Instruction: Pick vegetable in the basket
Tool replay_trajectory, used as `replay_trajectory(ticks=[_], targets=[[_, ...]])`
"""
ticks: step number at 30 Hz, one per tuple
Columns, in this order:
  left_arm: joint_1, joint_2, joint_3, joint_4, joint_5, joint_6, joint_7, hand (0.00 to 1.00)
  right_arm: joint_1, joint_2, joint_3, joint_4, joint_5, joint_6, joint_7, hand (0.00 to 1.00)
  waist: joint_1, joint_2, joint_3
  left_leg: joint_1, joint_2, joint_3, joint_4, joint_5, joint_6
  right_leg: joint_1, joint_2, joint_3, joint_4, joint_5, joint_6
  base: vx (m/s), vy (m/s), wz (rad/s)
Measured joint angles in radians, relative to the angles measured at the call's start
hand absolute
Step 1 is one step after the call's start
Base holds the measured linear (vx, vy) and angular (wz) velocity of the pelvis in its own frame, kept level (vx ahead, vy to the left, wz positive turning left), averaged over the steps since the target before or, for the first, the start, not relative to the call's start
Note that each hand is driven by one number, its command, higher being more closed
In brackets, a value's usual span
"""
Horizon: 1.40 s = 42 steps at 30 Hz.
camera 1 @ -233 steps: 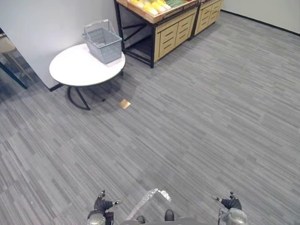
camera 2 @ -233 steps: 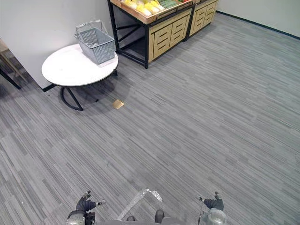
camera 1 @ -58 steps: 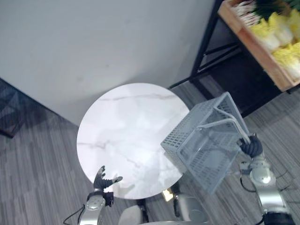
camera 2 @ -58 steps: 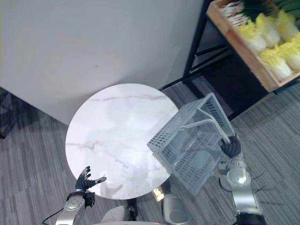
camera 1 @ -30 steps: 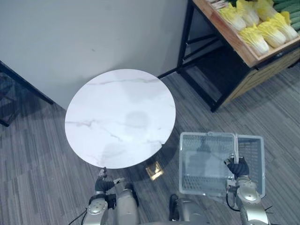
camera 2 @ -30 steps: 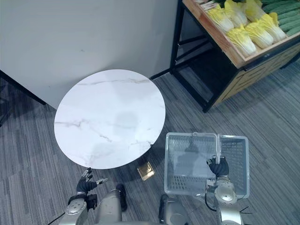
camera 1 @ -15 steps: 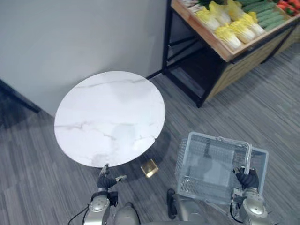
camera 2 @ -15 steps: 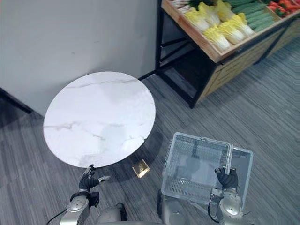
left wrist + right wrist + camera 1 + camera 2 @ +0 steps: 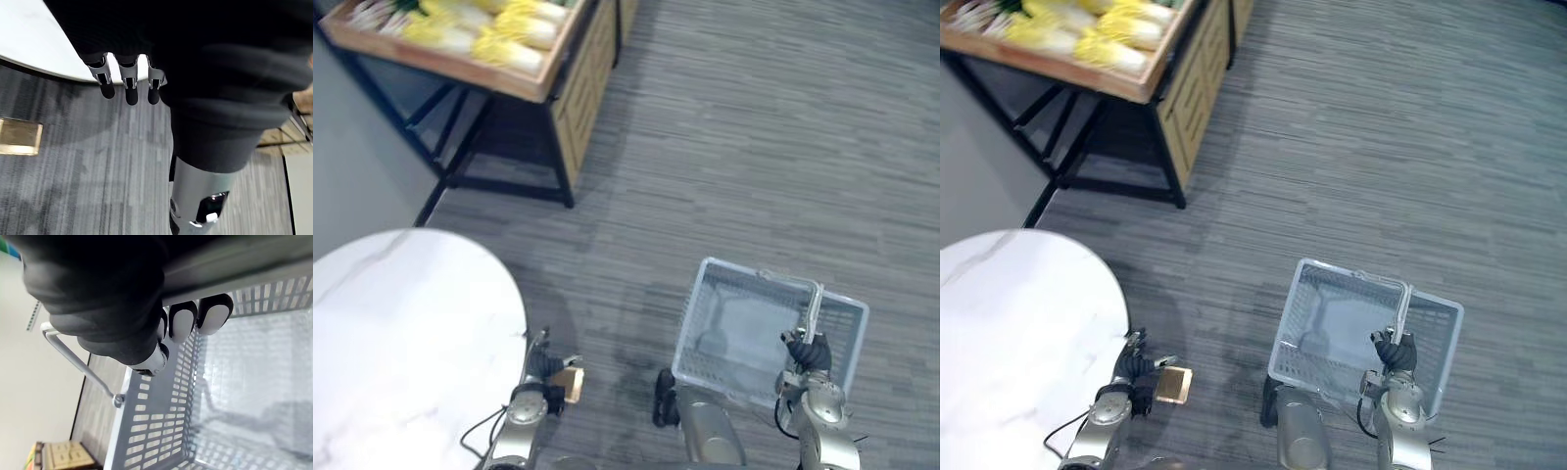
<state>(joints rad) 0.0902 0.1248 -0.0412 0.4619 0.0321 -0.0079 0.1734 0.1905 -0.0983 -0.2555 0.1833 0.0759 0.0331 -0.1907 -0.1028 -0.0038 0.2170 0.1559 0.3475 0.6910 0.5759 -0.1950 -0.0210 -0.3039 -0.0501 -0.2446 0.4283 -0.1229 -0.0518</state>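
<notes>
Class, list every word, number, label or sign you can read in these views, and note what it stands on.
None can be read.
The grey plastic mesh basket, the wooden vegetable stand, the round white marble table and the brass-coloured floor plate carry no legible print.

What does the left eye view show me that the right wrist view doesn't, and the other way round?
Left eye view: the white round table, the open left hand beside it, a brass floor plate, and cabbages on a wooden stand. Right wrist view: up close, the fingers curled round the basket handle, and the basket's slotted wall. Both: the grey basket, with nothing in it, hanging from the right hand over the grey floor.
</notes>
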Motion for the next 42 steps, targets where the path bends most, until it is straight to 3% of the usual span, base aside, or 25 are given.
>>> replay_trajectory(ticks=[1, 2, 5, 8, 10, 11, 13, 15, 16, 17, 18, 21, 22, 25, 27, 28, 29, 30, 31, 33, 34, 35, 36, 38, 42], targets=[[0.004, -0.005, -0.004, -0.002, 0.000, 0.000, 0.000, 0.00, 0.009, -0.003, 0.002, -0.001, -0.009, 0.011, -0.001, 1.00, 0.003, 0.006, 0.002, -0.039, 0.043, -0.089, 0.158, 0.111, 0.055, 0.059, 0.022, 0.036, -0.020, -0.016, -0.006, 0.36, -0.120, -0.95], [0.019, -0.006, -0.014, -0.013, -0.002, -0.004, 0.001, 0.00, 0.011, -0.017, 0.018, -0.002, -0.010, 0.018, -0.005, 1.00, 0.010, 0.014, 0.000, -0.104, 0.052, -0.220, 0.306, 0.135, 0.049, 0.108, 0.042, 0.067, -0.032, -0.033, -0.015, 0.29, -0.052, -0.89], [0.064, -0.006, -0.034, -0.071, -0.006, -0.010, 0.002, 0.00, 0.005, -0.043, 0.052, -0.036, -0.010, 0.018, -0.010, 1.00, 0.042, 0.012, 0.001, -0.317, -0.054, -0.446, 0.423, -0.034, -0.011, 0.181, 0.048, 0.146, -0.036, -0.093, -0.030, 0.28, 0.069, -0.79], [0.102, -0.018, -0.038, -0.111, -0.025, -0.013, 0.003, 0.00, -0.009, -0.086, 0.079, -0.063, -0.011, 0.017, -0.007, 1.00, 0.079, 0.017, 0.002, -0.444, -0.155, -0.519, 0.223, -0.078, -0.017, 0.243, 0.030, 0.198, -0.043, -0.134, -0.003, 0.28, 0.156, -0.54], [0.114, -0.023, -0.037, -0.115, -0.024, -0.013, 0.003, 0.00, -0.035, -0.119, 0.089, -0.041, -0.021, 0.013, -0.007, 1.00, 0.094, 0.024, 0.002, -0.477, -0.239, -0.582, -0.062, -0.032, -0.073, 0.275, 0.006, 0.226, -0.049, -0.166, 0.030, 0.28, 0.242, -0.39], [0.123, -0.022, -0.032, -0.119, -0.024, -0.013, 0.008, 0.00, -0.071, -0.147, 0.100, -0.005, -0.028, 0.012, -0.007, 1.00, 0.112, 0.039, 0.001, -0.473, -0.258, -0.603, -0.179, 0.069, -0.077, 0.294, 0.010, 0.266, -0.054, -0.186, 0.050, 0.38, 0.328, -0.80], [0.131, -0.013, -0.025, -0.121, -0.024, -0.013, 0.022, 0.00, -0.110, -0.150, 0.119, 0.039, -0.043, 0.012, -0.005, 1.00, 0.127, 0.028, -0.021, -0.470, -0.303, -0.590, -0.135, 0.068, -0.001, 0.327, -0.026, 0.324, -0.103, -0.206, 0.081, 0.55, 0.411, -0.60], [0.127, -0.013, -0.018, -0.123, -0.024, -0.014, 0.022, 0.00, -0.112, -0.144, 0.119, 0.047, -0.053, 0.012, -0.002, 1.00, 0.120, -0.011, -0.041, -0.479, -0.359, -0.556, -0.102, 0.000, 0.057, 0.323, -0.084, 0.335, -0.055, -0.245, 0.129, 0.51, 0.306, -0.07], [0.119, -0.014, -0.023, -0.116, -0.024, -0.013, 0.022, 0.00, -0.117, -0.140, 0.119, 0.063, -0.061, 0.012, 0.000, 1.00, 0.116, -0.020, -0.043, -0.459, -0.387, -0.536, -0.094, -0.039, 0.081, 0.260, -0.105, 0.359, 0.113, -0.236, 0.191, 0.52, 0.238, -0.13], [0.118, -0.007, -0.041, -0.114, -0.025, -0.011, 0.020, 0.00, -0.117, -0.131, 0.120, 0.092, -0.075, 0.016, 0.002, 1.00, 0.107, -0.022, -0.041, -0.403, -0.405, -0.530, -0.102, -0.070, 0.099, 0.187, -0.124, 0.363, 0.318, -0.171, 0.306, 0.51, 0.236, -0.11], [0.117, 0.000, -0.049, -0.114, -0.025, -0.011, 0.019, 0.00, -0.114, -0.121, 0.121, 0.113, -0.083, 0.018, 0.002, 1.00, 0.103, -0.025, -0.039, -0.362, -0.415, -0.530, -0.114, -0.086, 0.108, 0.158, -0.129, 0.362, 0.427, -0.118, 0.325, 0.52, 0.208, -0.03], [0.101, 0.021, -0.077, -0.115, -0.024, -0.011, 0.024, 0.00, -0.114, -0.104, 0.175, 0.145, -0.098, 0.037, 0.018, 1.00, 0.084, -0.022, -0.036, -0.157, -0.419, -0.530, -0.210, -0.118, 0.128, 0.041, -0.129, 0.264, 0.668, -0.153, 0.187, 0.53, 0.109, -0.09], [0.078, 0.030, -0.077, -0.116, -0.024, -0.011, 0.024, 0.00, -0.137, -0.107, 0.176, 0.139, -0.105, 0.034, 0.020, 1.00, 0.078, -0.017, -0.038, -0.107, -0.414, -0.533, -0.263, -0.117, 0.128, -0.023, -0.124, 0.201, 0.629, -0.178, 0.143, 0.56, 0.055, -0.12], [0.026, 0.032, -0.078, -0.110, -0.025, -0.011, 0.023, 0.00, -0.166, -0.117, 0.173, 0.117, -0.105, 0.027, 0.020, 1.00, 0.054, 0.012, -0.020, -0.010, -0.375, -0.559, -0.337, -0.125, 0.112, -0.127, -0.066, 0.132, 0.380, -0.188, 0.114, 0.64, -0.013, 0.16], [0.005, 0.030, -0.081, -0.103, -0.023, -0.012, 0.024, 0.00, -0.162, -0.122, 0.168, 0.107, -0.104, 0.017, 0.020, 1.00, 0.049, 0.018, -0.016, 0.052, -0.352, -0.578, -0.338, -0.141, 0.067, -0.132, -0.009, 0.153, -0.011, -0.018, 0.111, 0.60, -0.071, 0.23], [0.008, 0.029, -0.075, -0.103, -0.022, -0.012, 0.024, 0.00, -0.159, -0.123, 0.161, 0.102, -0.104, 0.013, 0.020, 1.00, 0.045, 0.007, -0.020, 0.082, -0.355, -0.594, -0.339, -0.162, 0.031, -0.118, 0.002, 0.179, -0.171, 0.106, 0.103, 0.65, -0.131, 0.44], [0.014, 0.033, -0.074, -0.097, -0.021, -0.012, 0.026, 0.00, -0.151, -0.128, 0.147, 0.103, -0.104, 0.013, 0.019, 1.00, 0.035, -0.009, -0.028, 0.130, -0.359, -0.632, -0.332, -0.185, -0.006, -0.107, -0.004, 0.217, -0.202, 0.306, 0.061, 0.69, -0.180, 0.42], [0.013, 0.019, -0.074, -0.084, -0.020, -0.012, 0.026, 0.00, -0.156, -0.140, 0.136, 0.106, -0.105, 0.014, 0.019, 1.00, 0.031, 0.016, -0.021, 0.147, -0.339, -0.644, -0.326, -0.187, -0.009, -0.114, 0.012, 0.210, -0.146, 0.293, 0.063, 0.78, -0.215, 0.44], [0.012, 0.009, -0.073, -0.096, -0.020, -0.011, 0.024, 0.00, -0.160, -0.145, 0.124, 0.105, -0.105, 0.016, 0.019, 1.00, 0.031, 0.045, -0.021, 0.132, -0.307, -0.668, -0.288, -0.154, -0.059, -0.139, 0.023, 0.197, -0.042, 0.211, 0.044, 0.76, -0.231, 0.45], [0.011, -0.023, -0.059, -0.113, -0.019, -0.011, 0.025, 0.00, -0.134, -0.137, 0.117, 0.102, -0.104, 0.021, 0.021, 1.00, 0.030, 0.053, -0.016, 0.075, -0.288, -0.701, -0.072, -0.024, -0.070, -0.088, 0.010, 0.142, 0.048, 0.082, 0.030, 0.61, -0.199, 0.69], [0.025, -0.053, -0.047, -0.150, -0.018, -0.012, 0.024, 0.00, -0.102, -0.131, 0.119, 0.077, -0.103, 0.025, 0.021, 1.00, 0.046, 0.060, -0.011, -0.019, -0.254, -0.700, 0.147, 0.143, -0.076, -0.004, 0.014, 0.111, 0.023, 0.039, 0.020, 0.50, -0.165, 0.65], [0.036, -0.065, -0.045, -0.181, -0.018, -0.013, 0.024, 0.00, -0.080, -0.122, 0.119, 0.049, -0.103, 0.030, 0.019, 1.00, 0.056, 0.061, -0.007, -0.077, -0.217, -0.685, 0.274, 0.195, -0.084, 0.047, 0.019, 0.096, -0.005, 0.025, 0.017, 0.72, -0.246, 0.65], [0.053, -0.074, -0.048, -0.243, -0.019, -0.016, 0.025, 0.00, -0.051, -0.103, 0.120, 0.016, -0.104, 0.035, 0.018, 1.00, 0.068, 0.062, -0.001, -0.188, -0.148, -0.636, 0.460, 0.125, -0.068, 0.144, 0.036, 0.063, -0.067, 0.016, 0.008, 0.57, -0.201, 0.47], [0.072, -0.077, -0.053, -0.308, -0.019, -0.018, 0.026, 0.00, -0.024, -0.097, 0.116, -0.029, -0.102, 0.035, 0.012, 1.00, 0.095, 0.052, 0.001, -0.311, -0.117, -0.554, 0.500, 0.022, -0.050, 0.256, 0.037, 0.046, -0.157, 0.013, 0.003, 0.55, -0.156, 0.29], [0.085, -0.080, -0.050, -0.424, 0.010, -0.021, 0.055, 0.00, -0.025, -0.137, 0.025, -0.040, -0.083, 0.007, -0.006, 1.00, 0.113, 0.069, -0.003, -0.438, -0.159, -0.384, 0.059, -0.018, -0.062, 0.432, 0.025, -0.006, -0.254, -0.054, 0.045, 0.44, -0.008, 0.27]])
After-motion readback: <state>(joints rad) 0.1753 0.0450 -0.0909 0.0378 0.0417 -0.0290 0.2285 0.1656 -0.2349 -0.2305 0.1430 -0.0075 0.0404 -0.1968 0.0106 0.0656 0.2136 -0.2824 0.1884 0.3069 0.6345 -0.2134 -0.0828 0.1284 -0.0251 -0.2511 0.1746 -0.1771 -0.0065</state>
